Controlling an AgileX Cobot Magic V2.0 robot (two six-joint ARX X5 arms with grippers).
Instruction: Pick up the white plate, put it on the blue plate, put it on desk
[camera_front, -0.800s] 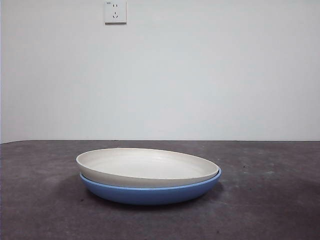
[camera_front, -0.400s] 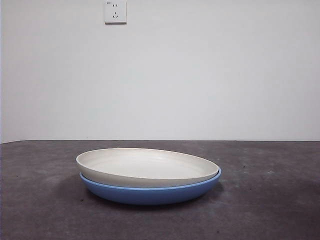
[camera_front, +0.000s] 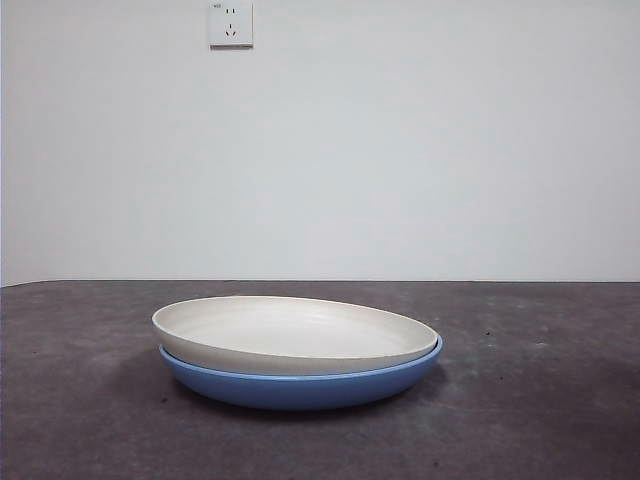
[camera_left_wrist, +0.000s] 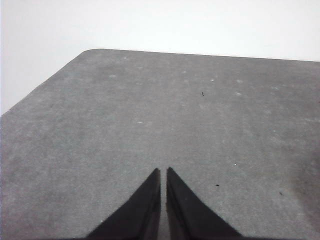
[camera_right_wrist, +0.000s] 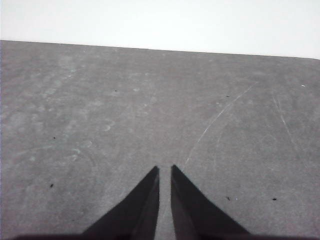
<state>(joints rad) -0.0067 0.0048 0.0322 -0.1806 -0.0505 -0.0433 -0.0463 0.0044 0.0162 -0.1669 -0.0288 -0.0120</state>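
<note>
The white plate (camera_front: 290, 333) lies nested in the blue plate (camera_front: 300, 385), slightly tilted, at the middle of the desk (camera_front: 540, 400) in the front view. Neither arm shows in that view. My left gripper (camera_left_wrist: 163, 171) is shut with nothing in it and hangs over bare desk (camera_left_wrist: 150, 115). My right gripper (camera_right_wrist: 165, 169) is also shut and empty, over bare desk (camera_right_wrist: 150, 110). Neither wrist view shows a plate.
A white wall with a socket (camera_front: 230, 23) stands behind the desk. The desk's rounded far corner (camera_left_wrist: 90, 51) shows in the left wrist view, and its far edge (camera_right_wrist: 150, 48) in the right wrist view.
</note>
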